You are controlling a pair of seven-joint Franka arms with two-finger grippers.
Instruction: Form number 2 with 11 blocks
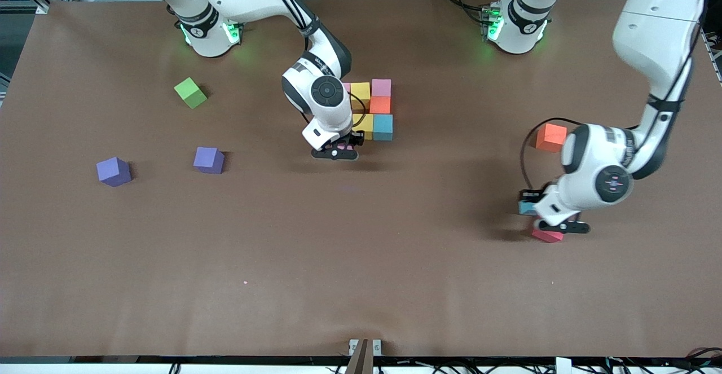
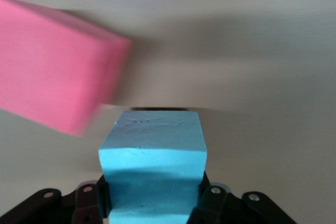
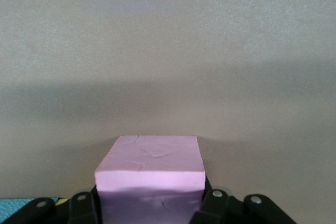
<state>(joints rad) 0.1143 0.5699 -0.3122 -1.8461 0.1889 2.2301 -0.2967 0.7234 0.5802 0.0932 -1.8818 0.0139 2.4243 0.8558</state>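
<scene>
Light blue block [image 2: 152, 156] – pinched in left claw [image 2: 152, 203], pink block [image 3: 151, 169] – clamped in right claw [image 3: 152, 205].

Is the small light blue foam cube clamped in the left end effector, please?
Yes, the small light blue foam cube sits squeezed in the left end effector.

- Left gripper [image 2: 152, 203]: fingers closed against both sides of a light blue cube [image 2: 152, 156].
- Pink cube [image 2: 52, 85]: near the blue one, apart from it, blurred.
- Brown table surface [image 2: 252, 51] beneath both.
</scene>
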